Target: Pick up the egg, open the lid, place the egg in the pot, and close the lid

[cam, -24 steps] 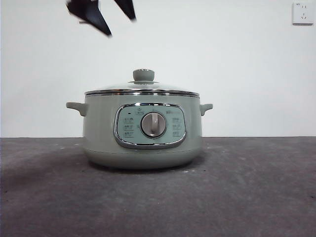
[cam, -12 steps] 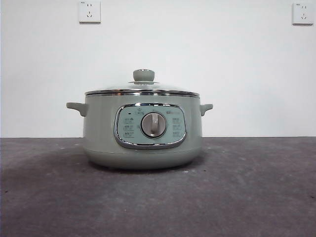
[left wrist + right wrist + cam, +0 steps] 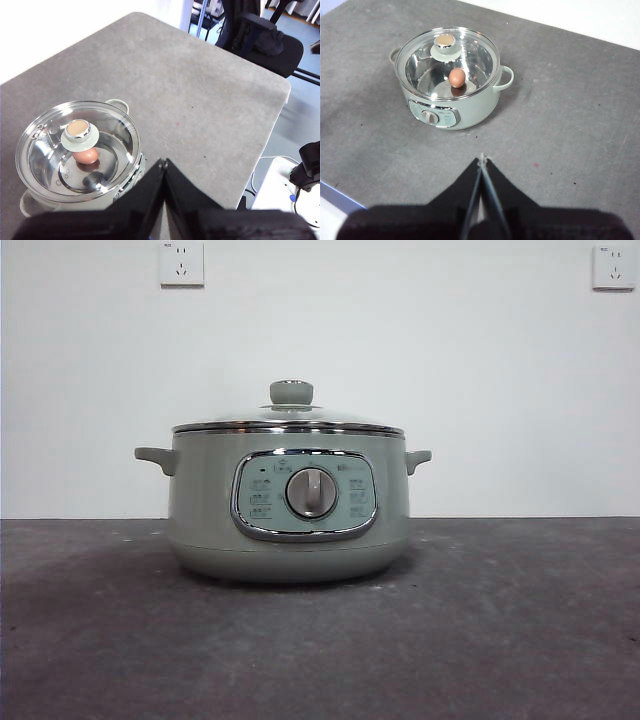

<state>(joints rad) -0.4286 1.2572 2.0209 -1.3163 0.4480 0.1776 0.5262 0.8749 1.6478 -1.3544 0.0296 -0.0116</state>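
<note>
Fingers (image 3: 481, 161) closed above round glass-lidded pot (image 3: 451, 107) holding oval egg (image 3: 457, 77)

The pot (image 3: 288, 505) was the only obstacle on the table (image 3: 520, 640) — open grey surface lay on every side of it, out to the table's edges. The lid (image 3: 447, 62) sat shut on its rim, barring the way to the egg (image 3: 457, 77) inside. Both pincers — left pincer (image 3: 163, 164) and right pincer (image 3: 481, 161) — hung well apart from it, jaws together.
</note>
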